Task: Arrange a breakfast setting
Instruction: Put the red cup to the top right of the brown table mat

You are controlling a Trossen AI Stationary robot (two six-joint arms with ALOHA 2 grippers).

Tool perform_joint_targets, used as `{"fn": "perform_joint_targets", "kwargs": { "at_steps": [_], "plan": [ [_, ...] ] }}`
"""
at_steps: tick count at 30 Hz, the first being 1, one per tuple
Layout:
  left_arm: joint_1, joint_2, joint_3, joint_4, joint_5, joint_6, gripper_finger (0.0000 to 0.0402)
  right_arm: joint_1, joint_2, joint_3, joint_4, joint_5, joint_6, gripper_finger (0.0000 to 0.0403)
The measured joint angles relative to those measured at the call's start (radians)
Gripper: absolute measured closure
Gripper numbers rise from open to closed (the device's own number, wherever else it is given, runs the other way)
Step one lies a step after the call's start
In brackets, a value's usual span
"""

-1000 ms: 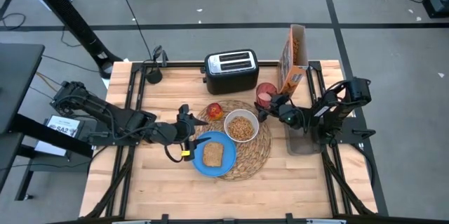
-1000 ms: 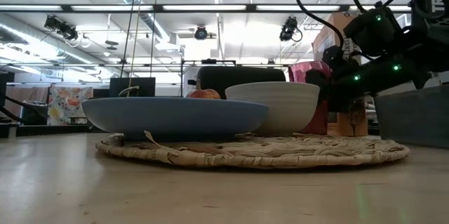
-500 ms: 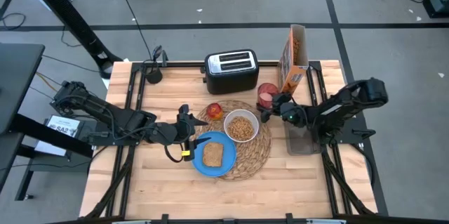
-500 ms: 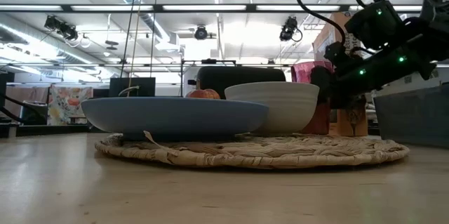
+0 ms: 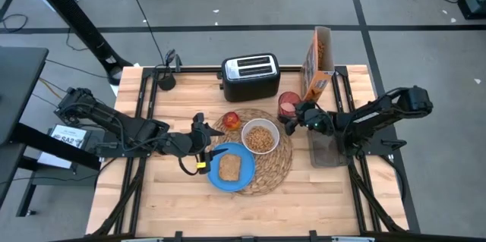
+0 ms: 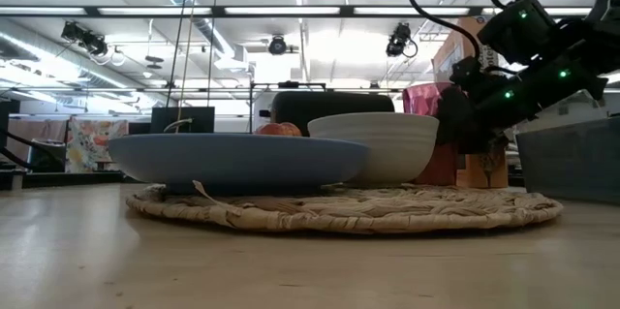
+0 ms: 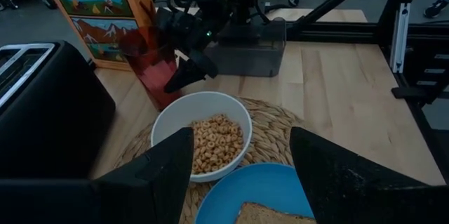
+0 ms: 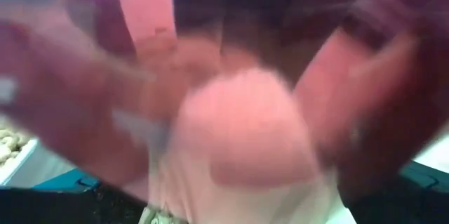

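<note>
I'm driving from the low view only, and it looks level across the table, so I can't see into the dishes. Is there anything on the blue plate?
Observer: Yes. From above, a toast slice lies flat on the blue plate.
Operator: And the white bowl, is it filled?
Observer: The white bowl holds cereal rings, seen from above and from the left wrist.
Operator: The right arm hides the cup for me. Where is its gripper?
Observer: From above, the right gripper sits right at the pink cup, just off the placemat on the side facing the cereal box. I cannot tell whether it touches the cup.
</note>
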Motion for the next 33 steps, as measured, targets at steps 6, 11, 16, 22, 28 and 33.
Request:
{"fn": "perform_joint_targets", "kwargs": {
  "at_steps": [6,11,16,22,28,33],
  "plan": [
    [-0.006,0.0,0.0,-0.003,0.02,-0.006,0.0159,-0.01,-0.002,0.0,-0.002,0.002,-0.006,0.003],
    [-0.006,0.0,0.0,-0.005,0.021,-0.007,0.0159,-0.022,-0.002,0.0,-0.001,-0.026,-0.009,0.0025],
    [-0.006,0.0,0.0,-0.006,0.021,-0.019,0.0159,-0.037,-0.006,0.001,-0.008,-0.074,-0.016,0.0018],
    [-0.006,0.0,0.0,-0.055,0.021,-0.053,0.0159,-0.041,-0.046,0.001,-0.056,-0.14,-0.033,0.0013],
    [-0.006,0.0,0.0,-0.058,0.021,-0.057,0.0159,-0.041,-0.096,0.002,-0.154,-0.176,-0.005,0.0009],
    [-0.006,0.0,0.0,-0.057,0.021,-0.058,0.0159,-0.051,-0.135,0.0,-0.201,-0.182,-0.031,0.001]
  ]
}}
